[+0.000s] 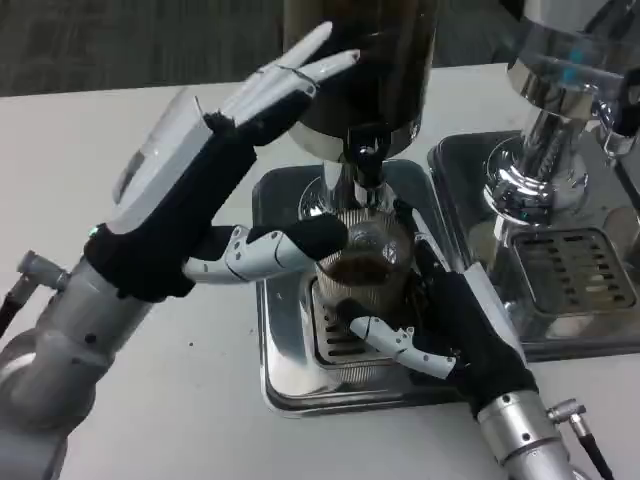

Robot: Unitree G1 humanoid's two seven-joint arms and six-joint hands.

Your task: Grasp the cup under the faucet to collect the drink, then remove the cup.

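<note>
Left arm: silver forearm rising from the lower left of the frame toward the upper middle.
Left hand: raised, fingers stretched toward the top, thumb reaching right to the centre.
Right arm: enters from the lower right.
Right hand: centre-right, fingers wrapped round the cup.

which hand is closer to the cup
Right. The right hand wraps the cup from its right side, holding it under the faucet; the left hand is raised up-left, its thumb near the cup.
</note>
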